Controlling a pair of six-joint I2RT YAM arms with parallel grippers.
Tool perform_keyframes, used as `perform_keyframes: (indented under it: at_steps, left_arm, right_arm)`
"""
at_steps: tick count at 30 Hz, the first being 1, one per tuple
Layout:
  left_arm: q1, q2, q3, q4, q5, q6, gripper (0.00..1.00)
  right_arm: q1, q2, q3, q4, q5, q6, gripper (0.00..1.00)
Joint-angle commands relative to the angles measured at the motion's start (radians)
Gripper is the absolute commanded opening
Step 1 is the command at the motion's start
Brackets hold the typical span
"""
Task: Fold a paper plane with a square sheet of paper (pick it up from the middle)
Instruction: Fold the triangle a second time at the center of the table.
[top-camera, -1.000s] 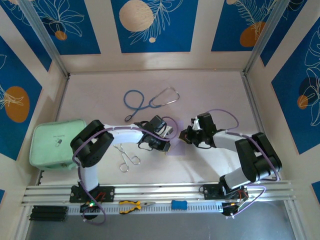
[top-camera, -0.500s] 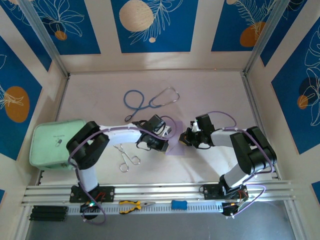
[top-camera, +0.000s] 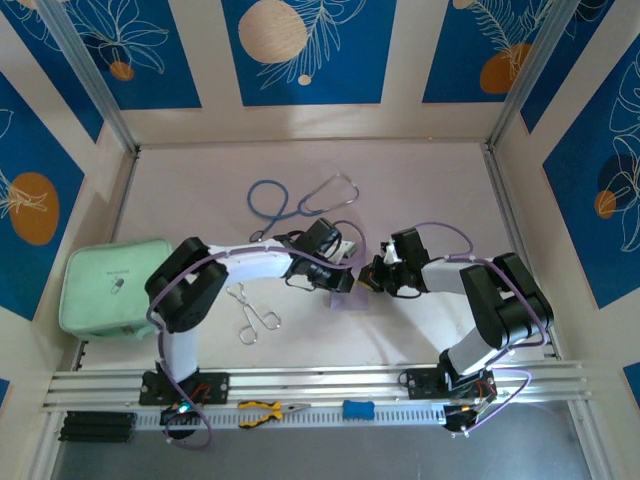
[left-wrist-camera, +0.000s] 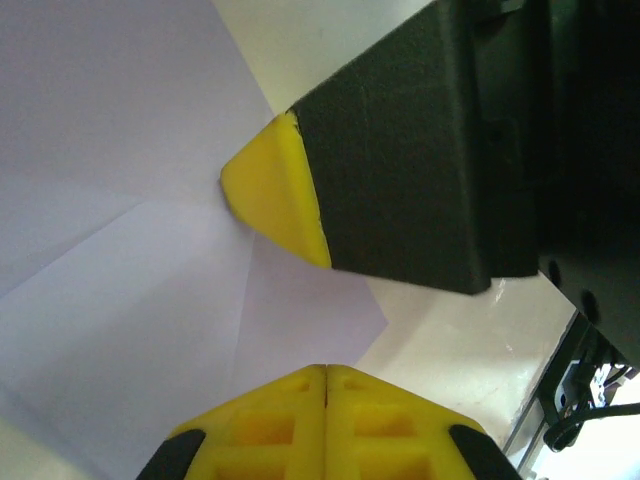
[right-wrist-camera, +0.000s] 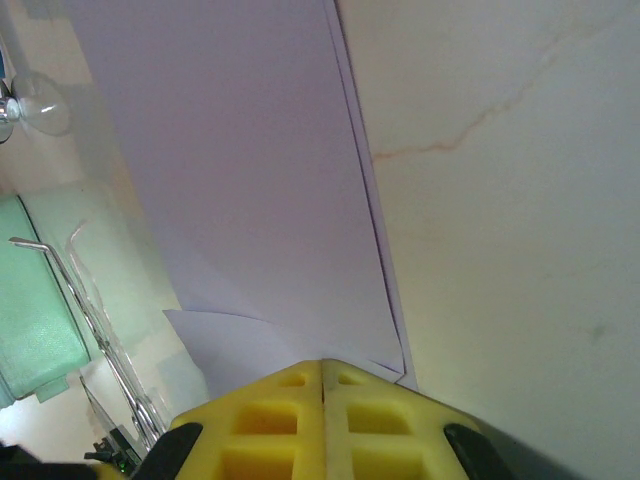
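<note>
While both arms reach inward over the table (top-camera: 430, 190), their tips meet near its middle.

- Left gripper (top-camera: 352, 276): jaws pressed together, with no gap along the seam between the yellow fingers (left-wrist-camera: 290, 410) in the left wrist view. The tip sits over the square sheet of paper (top-camera: 345, 299).
- Right gripper (top-camera: 371, 279): jaws likewise pressed together. In the left wrist view its yellow tip touches the sheet at a crease.
- I cannot tell whether either pair of fingers has a layer of paper caught between them.
- Sheet: pale lilac, lying flat on the table under and just in front of both tips. It is partly folded, with slanting creases in the left wrist view and a doubled edge along its right side in the right wrist view.
- Forceps (top-camera: 252, 313) lie left of the sheet, apart from it.
- Mint-green pouch (top-camera: 108, 286) is at the table's left edge.
- Stethoscope (top-camera: 300, 204) is farther back, well apart from the sheet.
</note>
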Motion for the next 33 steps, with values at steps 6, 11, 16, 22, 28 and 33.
perform_keyframes:
  at_steps: [6,11,16,22,28,33]
  left_arm:
    - [0.001,0.084,0.032,0.019,0.055,-0.016,0.00]
    - [0.011,0.076,-0.048,-0.002,0.037,-0.024,0.00]
    - [0.031,0.036,-0.116,-0.002,0.046,-0.022,0.00]
    - [0.042,0.006,-0.170,-0.008,0.061,-0.014,0.01]
    - [0.049,-0.038,-0.237,0.002,0.067,-0.019,0.02]
    - [0.060,-0.079,-0.270,-0.020,0.060,-0.017,0.03]
  right_arm:
    - [-0.005,0.038,-0.011,-0.045,0.026,-0.011,0.00]
    - [-0.006,0.052,-0.016,-0.040,0.023,-0.013,0.00]
    - [-0.006,0.063,-0.015,-0.035,0.022,-0.015,0.00]
    - [-0.008,0.067,-0.012,-0.040,0.024,-0.016,0.00]
    - [-0.008,0.065,-0.010,-0.044,0.025,-0.017,0.00]
    - [-0.008,0.063,-0.005,-0.051,0.025,-0.020,0.00]
